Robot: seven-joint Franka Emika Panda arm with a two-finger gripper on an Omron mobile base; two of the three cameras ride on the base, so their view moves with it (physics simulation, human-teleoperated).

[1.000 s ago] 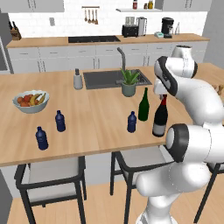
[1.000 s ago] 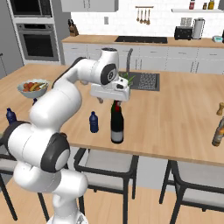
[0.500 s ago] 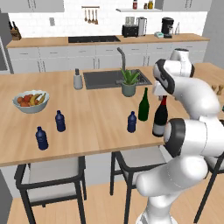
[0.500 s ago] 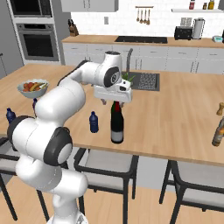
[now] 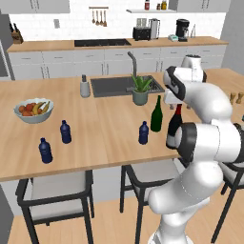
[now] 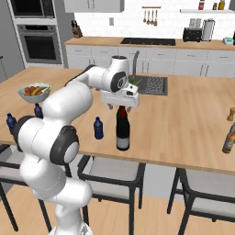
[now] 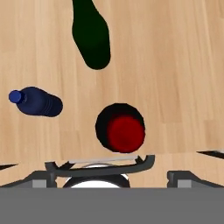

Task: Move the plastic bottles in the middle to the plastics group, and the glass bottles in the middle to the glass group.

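The near-black wine bottle (image 6: 122, 133) with a pale label stands near the island's front edge. Its reddish top (image 7: 126, 133) sits just ahead of my open gripper (image 7: 109, 159), whose fingers are spread wide to either side. My gripper (image 6: 122, 106) hovers right above the bottle's neck, not touching it. The dark green bottle (image 5: 156, 114) stands upright close behind. A small blue bottle (image 5: 143, 133) stands to their left. Two more blue bottles (image 5: 65, 132) (image 5: 45, 150) stand at the island's left. A tall dark bottle (image 6: 228, 138) stands at the far right edge.
A fruit bowl (image 5: 33, 110) sits at the left of the island. A potted plant (image 5: 140, 90) and a grey soap dispenser (image 5: 85, 86) stand by the sink (image 5: 114, 86). Small wooden shakers (image 5: 233, 97) stand at the right. Stools are tucked under the front edge.
My hand has shifted slightly sideways and settled a little lower over the near-black bottle's top. No bottle has moved.
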